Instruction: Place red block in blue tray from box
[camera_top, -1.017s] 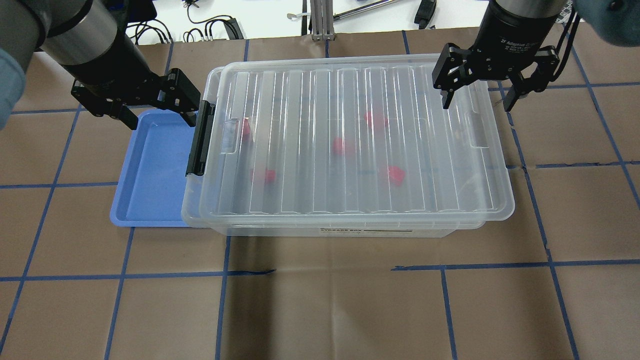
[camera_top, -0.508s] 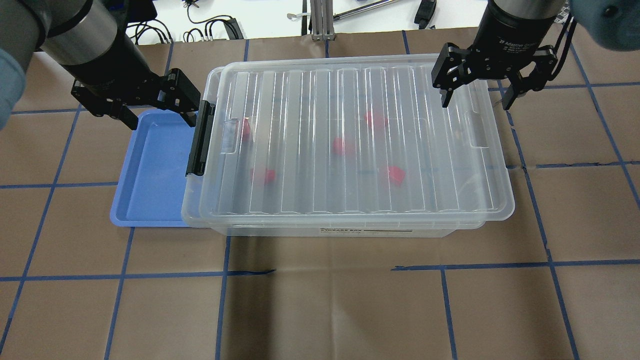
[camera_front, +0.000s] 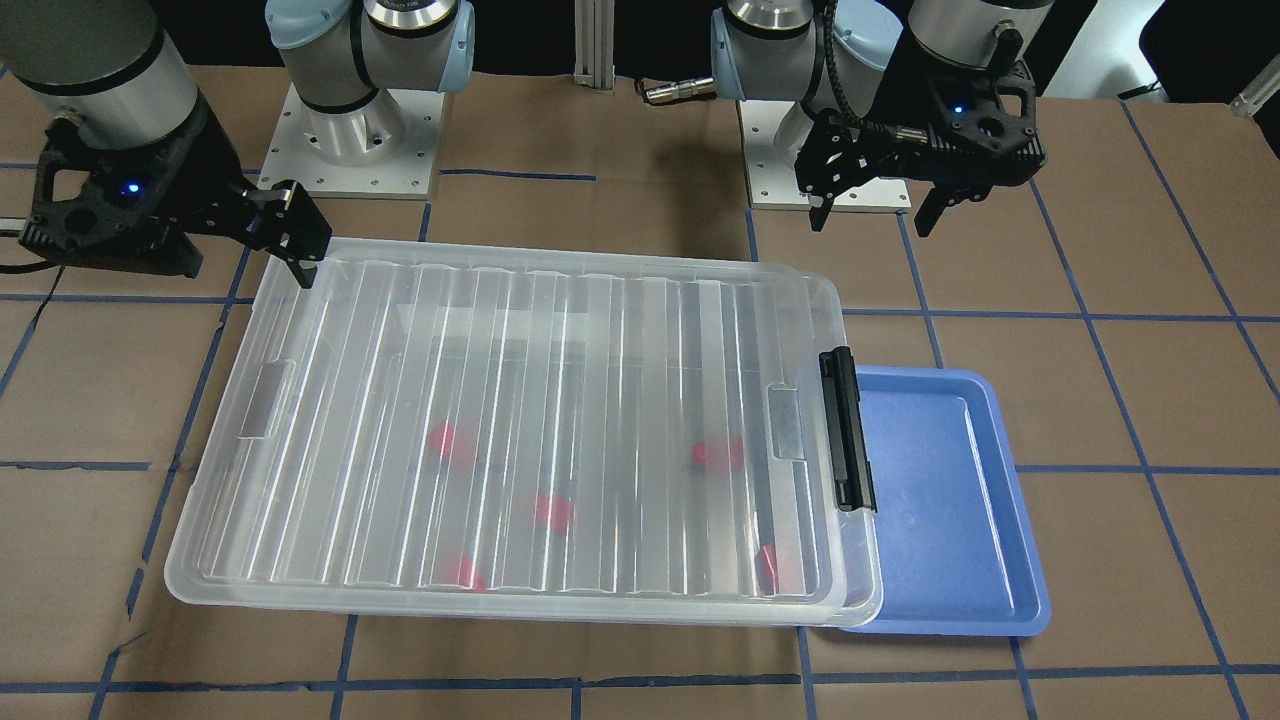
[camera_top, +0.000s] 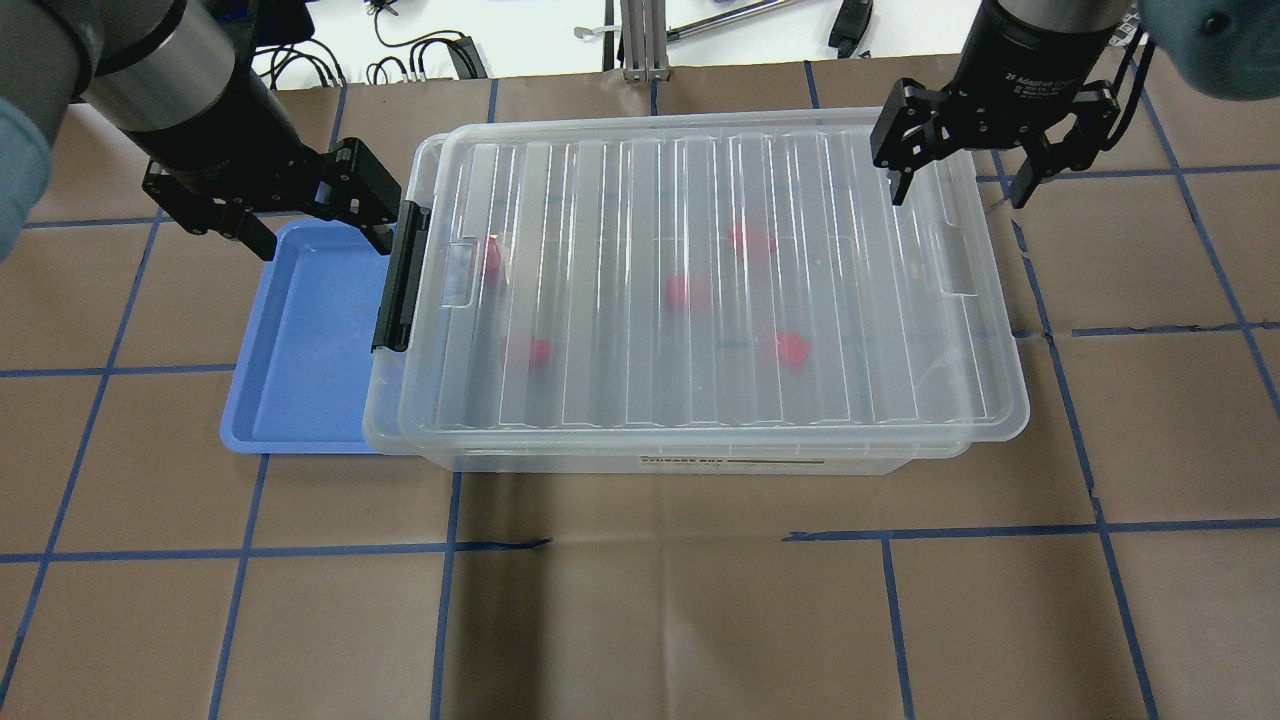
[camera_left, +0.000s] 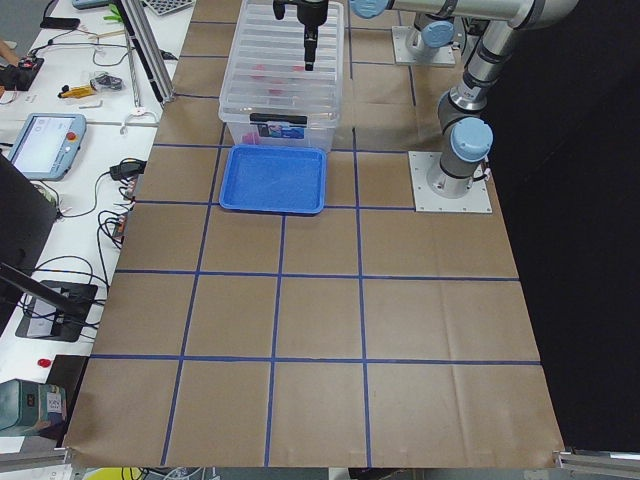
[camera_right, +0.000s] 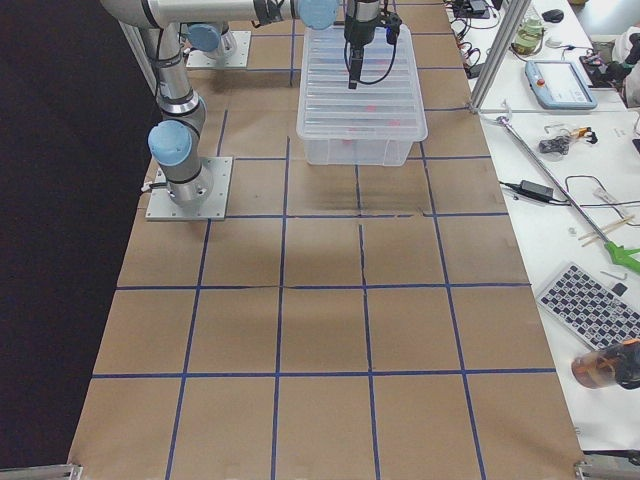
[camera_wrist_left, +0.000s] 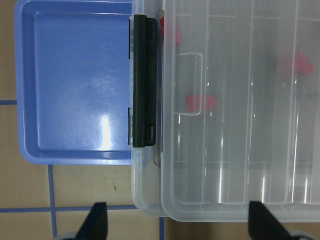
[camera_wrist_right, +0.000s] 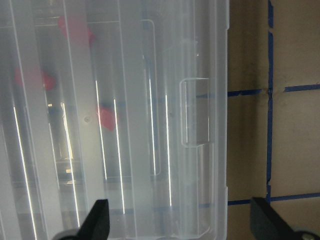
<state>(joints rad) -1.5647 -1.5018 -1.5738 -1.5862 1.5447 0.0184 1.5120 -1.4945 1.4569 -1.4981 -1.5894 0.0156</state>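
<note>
- Showing the box (camera_top: 560, 462), a clear bin standing on the paper-covered table (camera_top: 640, 620). Its ribbed lid (camera_top: 600, 190) is closed on top, and a black latch bar (camera_top: 400, 275) sits at the end toward the robot's left.
- Red blocks (camera_top: 688, 292): five, seen blurred through the lid, all lying inside the box. Two are near the latch end and three toward the middle, each apart from the others.
- Blue tray (camera_top: 300, 340): flat on the table just beside the latch end of the box. The box's rim overhangs the tray's nearer long edge; whether the two touch cannot be told.
- Left gripper (camera_top: 325, 245): fingers spread wide, holding nothing, raised clear of both tray and box at the latch end. The left wrist view looks down on the tray, the latch bar and the end of the lid, with one fingertip (camera_wrist_left: 98, 222) showing against the paper and the other against the lid's rim.
- Right gripper (camera_top: 959, 198): fingers likewise wide apart and holding nothing, raised above the opposite end of the box. In the right wrist view one fingertip (camera_wrist_right: 99, 220) shows against the lid and the other against the paper beside the box.
- Blue tape (camera_top: 300, 548): lines marking a grid of squares on the paper.
</note>
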